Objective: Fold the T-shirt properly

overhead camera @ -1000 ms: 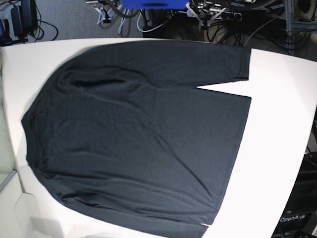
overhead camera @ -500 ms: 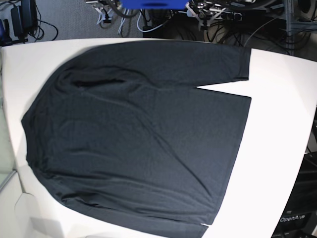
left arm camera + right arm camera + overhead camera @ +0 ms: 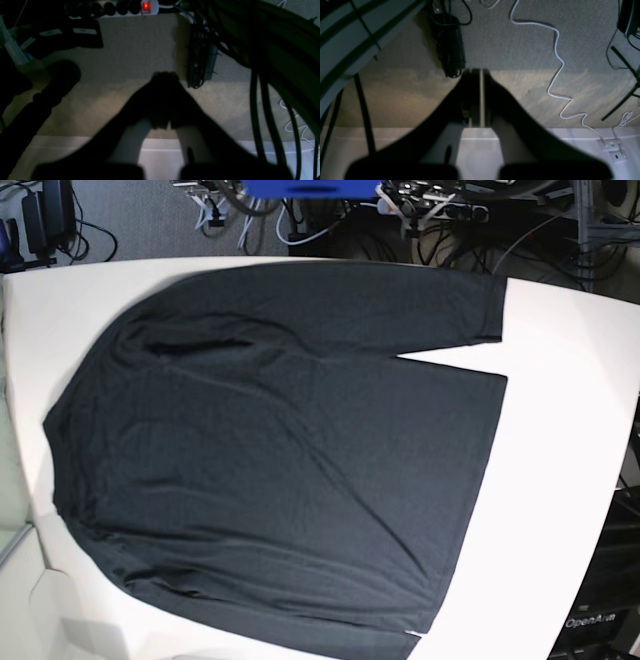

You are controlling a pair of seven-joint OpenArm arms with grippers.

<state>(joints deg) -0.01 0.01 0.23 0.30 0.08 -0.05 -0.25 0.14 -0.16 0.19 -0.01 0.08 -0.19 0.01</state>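
White tabletop fills most of the base view, and beyond its far edge we see grey carpet with a tangle of cables and a blue object at the top of the picture.

On the table we see the T-shirt, a plain black long-sleeved garment, lying spread out and flat. It covers much of the surface from the left side to right of centre. One sleeve runs along the far edge of the table toward the right, with a narrow wedge of bare white table between it and the body of the shirt. The shirt's straight edge faces right, and its near part reaches the bottom of the picture. Soft creases cross the fabric on the left. Both grippers appear at the top edge of this view.

From the left wrist camera we see the left gripper as a dark silhouette, its claw pressed together with nothing between the tips. It points over carpet, with a white ledge near the camera. A power strip with a glowing red switch lies at the far edge, and thick dark cables hang on the right.

From the right wrist camera we see the right gripper, its claw likewise pressed together and holding nothing, over the same carpet. A thin white cable snakes across the floor on the right.
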